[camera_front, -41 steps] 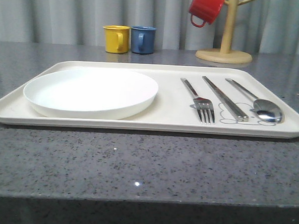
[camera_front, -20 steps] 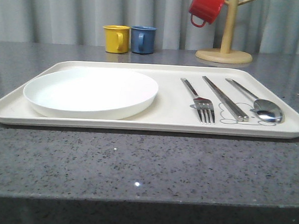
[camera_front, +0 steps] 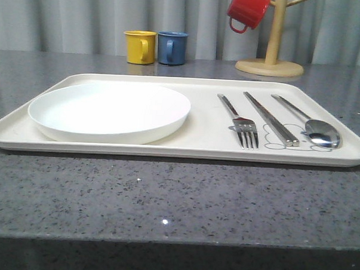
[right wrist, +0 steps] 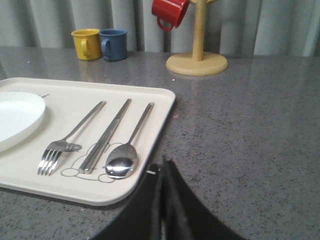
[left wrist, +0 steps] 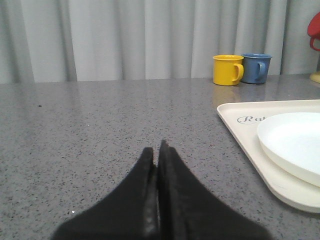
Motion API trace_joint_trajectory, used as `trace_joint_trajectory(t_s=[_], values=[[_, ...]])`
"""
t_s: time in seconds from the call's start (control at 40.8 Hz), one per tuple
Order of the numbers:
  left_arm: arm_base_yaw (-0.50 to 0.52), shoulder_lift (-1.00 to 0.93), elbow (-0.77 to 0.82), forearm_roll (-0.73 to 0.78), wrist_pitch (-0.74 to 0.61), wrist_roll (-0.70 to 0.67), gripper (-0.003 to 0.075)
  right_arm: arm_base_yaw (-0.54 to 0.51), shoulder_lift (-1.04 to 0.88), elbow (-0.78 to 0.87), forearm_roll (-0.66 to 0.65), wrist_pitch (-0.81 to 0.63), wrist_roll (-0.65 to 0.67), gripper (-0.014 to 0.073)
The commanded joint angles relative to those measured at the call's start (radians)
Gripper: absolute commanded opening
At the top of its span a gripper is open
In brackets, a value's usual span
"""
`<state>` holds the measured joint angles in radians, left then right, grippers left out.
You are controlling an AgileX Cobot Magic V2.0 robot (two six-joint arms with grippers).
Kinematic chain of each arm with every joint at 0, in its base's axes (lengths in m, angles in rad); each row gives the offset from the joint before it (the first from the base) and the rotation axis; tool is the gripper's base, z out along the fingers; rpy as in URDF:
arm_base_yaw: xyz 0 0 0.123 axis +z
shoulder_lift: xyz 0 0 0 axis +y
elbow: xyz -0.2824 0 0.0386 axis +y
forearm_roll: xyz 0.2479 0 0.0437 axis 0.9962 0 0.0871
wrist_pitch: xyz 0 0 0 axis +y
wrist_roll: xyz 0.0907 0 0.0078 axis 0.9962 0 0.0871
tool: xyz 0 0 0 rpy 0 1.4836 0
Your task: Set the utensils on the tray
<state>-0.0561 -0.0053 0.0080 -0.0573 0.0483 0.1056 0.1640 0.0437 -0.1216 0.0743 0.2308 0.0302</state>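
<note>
The tray (camera_front: 198, 127) lies across the middle of the front view on the grey surface (camera_front: 165, 200). In its right part the three utensils rest side by side, near each other but apart: the fork (camera_front: 240, 122), then the chopsticks (camera_front: 270, 118), then the spoon (camera_front: 309, 123) closest to the right rim. A white plate (camera_front: 109, 111) takes the left part of the tray.

The left end effector (left wrist: 157, 165) appears at the bottom centre of the left wrist view with its fingers pressed together and nothing between them; it hangs over bare surface, beside the tray's left edge. The right end effector (right wrist: 162, 172) appears at the bottom centre of the right wrist view, also fully closed and empty, just beside the tray corner where the spoon lies.

To my judgement the placing step is already finished, because every utensil sits inside the rim. No next grasp seems needed; the arms only need to keep away from the tray, so that the spoon is not pushed.

At the top of the front view stand a yellow mug (camera_front: 139, 47), a blue mug (camera_front: 172, 48) and a wooden mug stand (camera_front: 270, 61) carrying a red mug (camera_front: 246, 11).
</note>
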Motion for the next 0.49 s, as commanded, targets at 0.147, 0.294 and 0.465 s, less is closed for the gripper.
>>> trace_joint_trajectory(t_s=[0.147,0.294,0.465], values=[[-0.01,-0.024,-0.002,0.0,-0.075,-0.007,-0.0018,-0.067,-0.061,0.102,0.039,-0.213,-0.008,-0.0068],[-0.01,-0.024,-0.002,0.0,-0.075,-0.007,-0.0018,-0.067,-0.071,0.147,0.039,-0.26,-0.008,-0.0068],[-0.01,-0.024,-0.002,0.0,-0.075,-0.007,-0.0018,-0.067,-0.071,0.148,0.039,-0.266,-0.008,-0.0068]])
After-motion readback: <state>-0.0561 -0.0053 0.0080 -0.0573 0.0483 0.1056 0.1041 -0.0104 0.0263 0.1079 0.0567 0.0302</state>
